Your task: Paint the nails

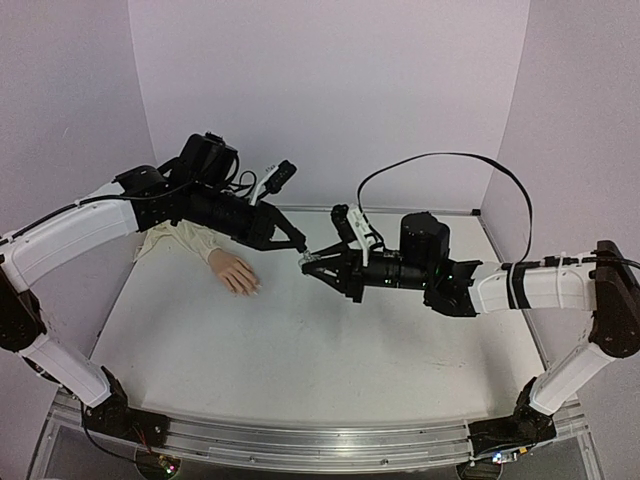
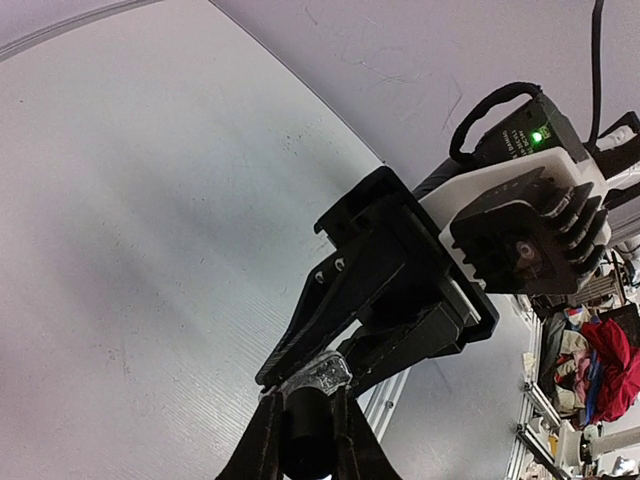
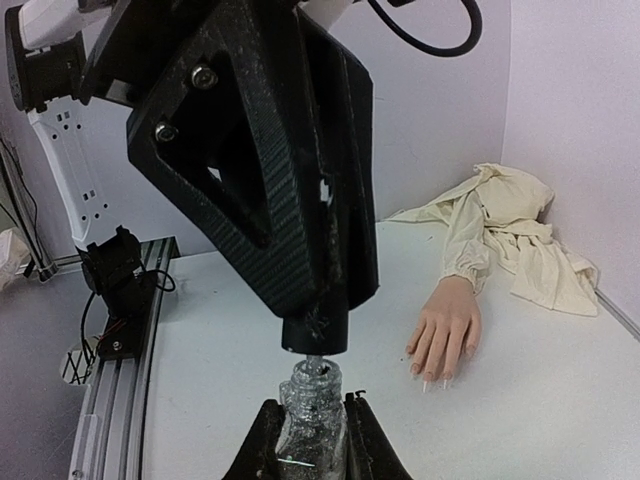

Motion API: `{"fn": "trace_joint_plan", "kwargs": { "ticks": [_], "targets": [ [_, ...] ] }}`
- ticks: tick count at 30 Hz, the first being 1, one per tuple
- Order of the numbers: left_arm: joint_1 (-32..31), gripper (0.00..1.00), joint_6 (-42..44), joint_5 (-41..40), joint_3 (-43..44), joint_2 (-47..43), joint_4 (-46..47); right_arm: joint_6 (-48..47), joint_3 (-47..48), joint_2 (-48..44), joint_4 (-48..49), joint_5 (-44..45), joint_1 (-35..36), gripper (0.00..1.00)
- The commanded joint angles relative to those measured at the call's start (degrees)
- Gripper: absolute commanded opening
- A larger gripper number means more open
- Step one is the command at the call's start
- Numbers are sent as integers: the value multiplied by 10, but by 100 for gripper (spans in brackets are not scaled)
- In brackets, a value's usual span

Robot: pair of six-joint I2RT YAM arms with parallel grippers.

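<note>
Pinkish-beige against the white table (image 1: 300, 360), the mannequin hand (image 1: 235, 272) lies palm down at the far left with its cream sleeve (image 1: 180, 238) bunched behind it. From above, the left gripper (image 1: 299, 246) and right gripper (image 1: 313, 262) meet tip to tip in the air just to the right of it, well clear of the surface; what they pinch is too small to make out here. The left wrist view shows the left fingers closed on a black cap (image 2: 305, 432), with the glittery bottle (image 2: 322, 373) just beyond its end inside the opposite jaws. The right wrist view shows the right fingers clamped on that bottle, its neck bare below the cap with only the thin brush stem between them, and the nails (image 3: 436, 380) pale at the fingertips off to the right. My judgement is that the cap is already off the neck with its brush still in the bottle, and the risk sits in drawing it out. If the two grips are not on one axis, the pull could skew the bottle in its hold or tip it and spill polish. A brush drawn out fast could drip on the table, and once loaded it could smear skin or sleeve on the way across.
</note>
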Motion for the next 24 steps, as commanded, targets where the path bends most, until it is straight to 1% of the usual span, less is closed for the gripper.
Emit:
{"fn": "trace_joint_plan", "kwargs": {
  "ticks": [1, 5, 8, 11, 13, 16, 18, 22, 24],
  "targets": [
    [-6, 0, 19, -21, 34, 4, -20, 2, 35, -2, 47, 0, 4, 0],
    [-10, 0, 21, -40, 39, 5, -29, 2, 44, 2, 44, 7, 4, 0],
    [-15, 0, 22, -61, 45, 5, -37, -22, 51, 6, 41, 25, 6, 0],
    [-21, 0, 21, -95, 50, 9, -45, -45, 64, 15, 25, 92, 17, 0],
    [-24, 0, 18, -126, 52, 12, -50, -68, 69, 21, 29, 177, 35, 0],
    [-27, 0, 11, -180, 52, 22, -60, -100, 72, 41, 67, 285, 52, 0],
    [-27, 0, 4, -197, 50, 30, -60, -115, 81, 59, 95, 322, 54, 0],
    [-27, 0, 0, -208, 53, 51, -60, -120, 98, 85, 144, 340, 54, 0],
    [-27, 0, -2, -208, 53, 57, -60, -117, 112, 92, 150, 332, 54, 0]
  ]
}}
